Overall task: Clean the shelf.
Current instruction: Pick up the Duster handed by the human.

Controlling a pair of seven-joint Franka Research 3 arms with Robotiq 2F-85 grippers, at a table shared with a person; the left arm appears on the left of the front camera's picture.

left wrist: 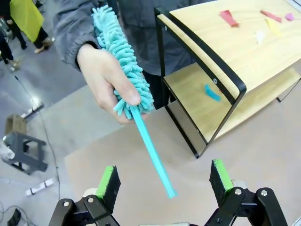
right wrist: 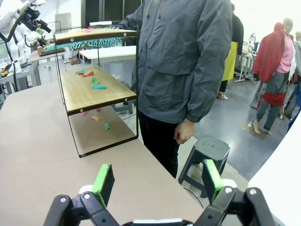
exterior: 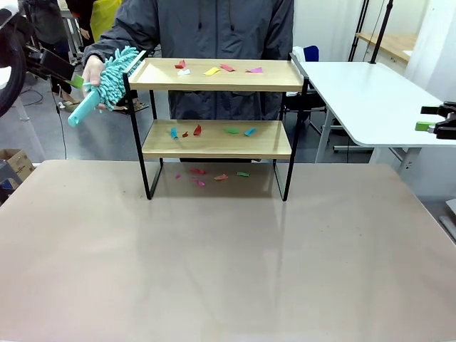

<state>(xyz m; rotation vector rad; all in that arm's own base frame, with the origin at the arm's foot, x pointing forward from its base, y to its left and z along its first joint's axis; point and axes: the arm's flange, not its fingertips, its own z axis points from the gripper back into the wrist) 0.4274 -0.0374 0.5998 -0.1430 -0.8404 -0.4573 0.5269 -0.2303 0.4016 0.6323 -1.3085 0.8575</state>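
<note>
While the shelf stands at the far edge of the table, paper scraps littering both boards, the near half lies bare. A hand holds a teal duster by the shelf's left end. The left gripper and right gripper gape empty.

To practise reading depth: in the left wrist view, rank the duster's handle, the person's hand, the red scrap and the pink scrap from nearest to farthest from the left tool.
1. duster's handle, tip ahead of the left tool.
2. person's hand, upper left, up the handle.
3. red scrap, top board, nearer end.
4. pink scrap, top board, farther along.
</note>
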